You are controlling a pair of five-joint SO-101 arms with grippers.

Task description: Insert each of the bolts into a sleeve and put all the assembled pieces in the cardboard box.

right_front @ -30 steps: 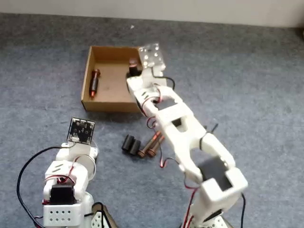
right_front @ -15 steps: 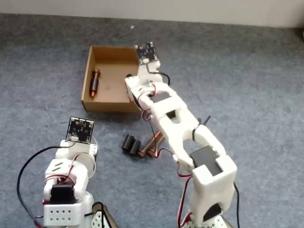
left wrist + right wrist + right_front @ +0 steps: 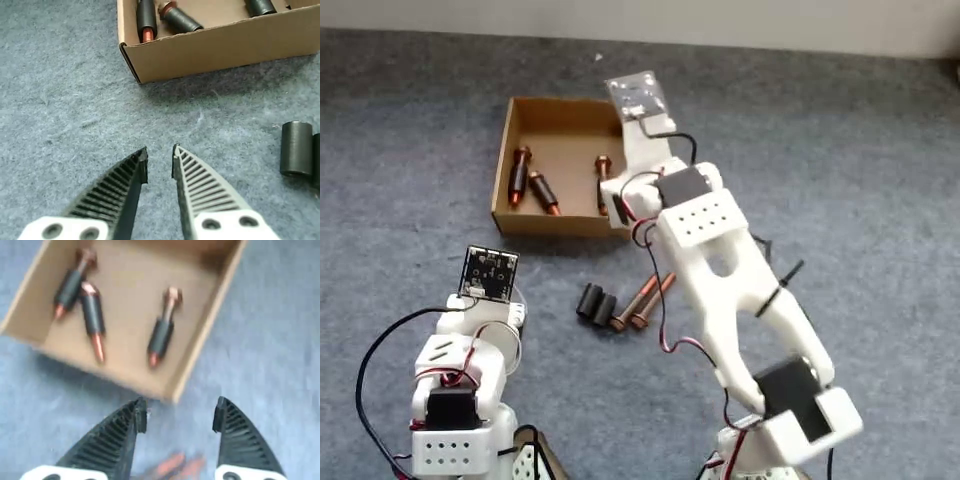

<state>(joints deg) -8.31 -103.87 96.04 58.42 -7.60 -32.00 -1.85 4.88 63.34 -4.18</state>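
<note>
In the cardboard box [image 3: 503, 165]: three assembled pieces [image 3: 519, 172].
On the surface [image 3: 840, 150], two sleeves [image 3: 588, 301], two bolts [image 3: 638, 298]; right tool [image 3: 180, 410] spread wide, left tool [image 3: 160, 154] narrowly parted.

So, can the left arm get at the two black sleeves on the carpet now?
Probably yes. The left gripper hangs narrowly parted over bare carpet, the sleeves lie close beside it, and nothing stands between them.

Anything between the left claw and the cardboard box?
No. In the left wrist view, bare grey carpet lies between the left claw and the cardboard box wall; the loose black sleeve sits off to one side.
</note>
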